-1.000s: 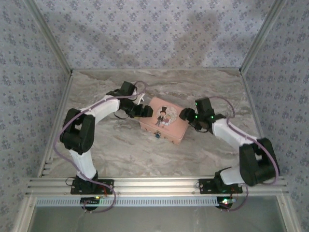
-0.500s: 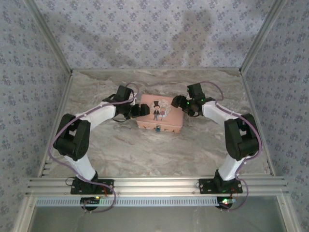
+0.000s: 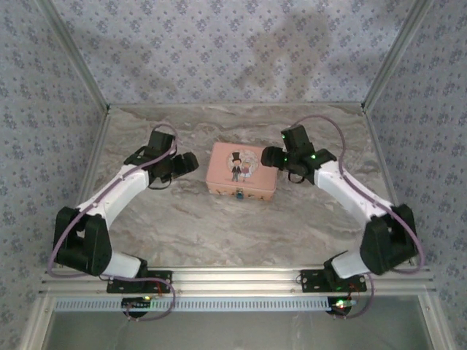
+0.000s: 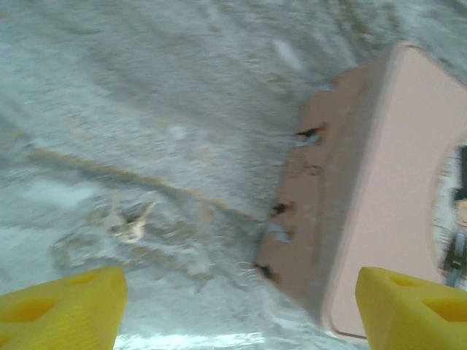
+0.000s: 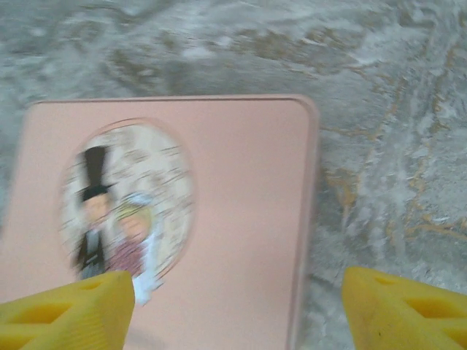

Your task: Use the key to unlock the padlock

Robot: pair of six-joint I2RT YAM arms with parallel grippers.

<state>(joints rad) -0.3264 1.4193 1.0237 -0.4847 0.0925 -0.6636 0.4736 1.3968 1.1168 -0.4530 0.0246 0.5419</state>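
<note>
The tiny blue padlock [image 3: 239,195] hangs on the near side of the pink tin [image 3: 244,164], in the middle. The left gripper [image 3: 191,162] is off the tin's left end. The right gripper [image 3: 267,155] is by its right end, about as near. Both are open wide and empty. The smooth, flat tin lies longways, left to right.

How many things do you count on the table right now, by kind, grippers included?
Pink tin: 1
Padlock, at the tin's front wall: 1
Grippers: 2, the left gripper and the right gripper, both open
Small bunch of keys: 1
Total: 5
</note>
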